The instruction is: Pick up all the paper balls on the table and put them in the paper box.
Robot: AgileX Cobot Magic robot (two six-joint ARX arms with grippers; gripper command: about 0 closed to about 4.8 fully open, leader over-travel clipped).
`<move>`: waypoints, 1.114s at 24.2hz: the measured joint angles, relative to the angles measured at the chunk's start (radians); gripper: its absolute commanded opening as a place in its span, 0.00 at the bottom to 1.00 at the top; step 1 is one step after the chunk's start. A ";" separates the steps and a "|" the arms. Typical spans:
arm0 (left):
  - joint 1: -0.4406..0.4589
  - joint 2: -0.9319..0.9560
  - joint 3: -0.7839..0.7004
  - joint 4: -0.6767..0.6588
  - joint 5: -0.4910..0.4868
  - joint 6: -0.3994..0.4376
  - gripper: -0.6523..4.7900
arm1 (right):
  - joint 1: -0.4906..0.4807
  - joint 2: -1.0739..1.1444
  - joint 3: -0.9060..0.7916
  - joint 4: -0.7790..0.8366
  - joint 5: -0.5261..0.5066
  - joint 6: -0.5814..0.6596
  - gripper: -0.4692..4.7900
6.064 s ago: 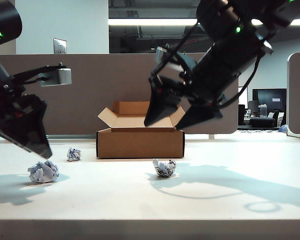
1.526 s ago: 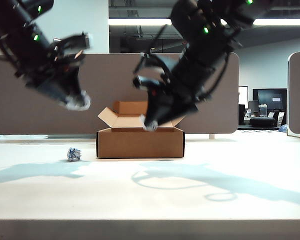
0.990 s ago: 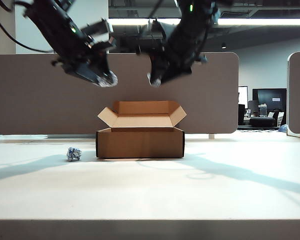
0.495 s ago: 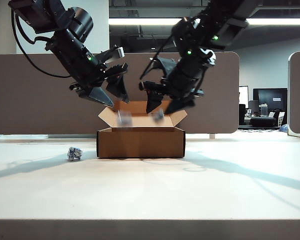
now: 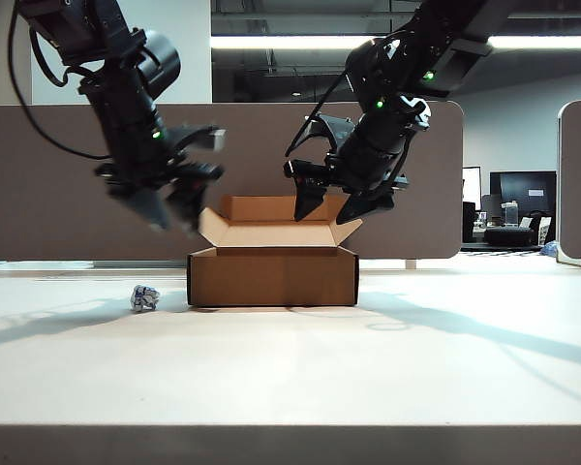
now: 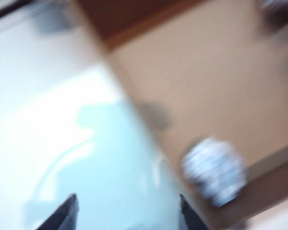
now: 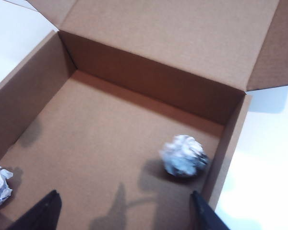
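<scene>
One paper ball still on table; blurred left hand [image 6: 127, 215], right hand [image 7: 122, 211] cropped, both spread.

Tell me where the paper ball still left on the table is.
In the exterior view the last paper ball lies on the table, left of the paper box and apart from it, below the left gripper.
</scene>
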 measured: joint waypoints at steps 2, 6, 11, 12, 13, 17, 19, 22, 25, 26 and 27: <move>0.006 -0.001 0.000 -0.062 -0.101 0.080 0.60 | -0.003 -0.004 0.000 -0.003 0.000 0.000 0.78; 0.074 -0.008 0.000 -0.134 -0.017 0.101 0.59 | -0.005 -0.007 0.000 -0.007 0.000 0.000 0.78; 0.172 -0.010 0.000 -0.224 0.235 0.043 0.59 | -0.017 -0.007 0.000 -0.035 0.001 0.000 0.78; 0.172 -0.010 0.000 -0.222 0.306 0.032 0.59 | -0.017 -0.007 0.000 -0.035 0.000 0.000 0.78; 0.168 -0.010 0.000 -0.221 0.341 0.029 0.59 | -0.016 -0.007 0.000 -0.036 0.000 0.000 0.78; 0.110 -0.010 0.000 -0.222 0.268 0.071 0.63 | -0.020 -0.007 0.000 -0.048 0.004 0.000 0.78; 0.094 -0.010 0.000 -0.224 0.200 0.100 0.63 | -0.019 -0.007 0.000 -0.064 0.003 0.000 0.78; 0.093 -0.001 0.000 -0.210 0.131 0.109 0.63 | -0.018 -0.007 0.000 -0.092 0.003 0.000 0.78; 0.093 0.034 0.000 -0.211 0.130 0.111 0.63 | -0.018 -0.007 0.000 -0.100 0.003 -0.009 0.78; 0.093 0.048 -0.002 -0.210 0.143 0.103 0.63 | -0.018 -0.007 0.000 -0.100 0.004 -0.028 0.78; 0.093 0.054 -0.002 -0.211 0.153 0.098 0.63 | -0.018 -0.007 0.000 -0.100 0.005 -0.042 0.78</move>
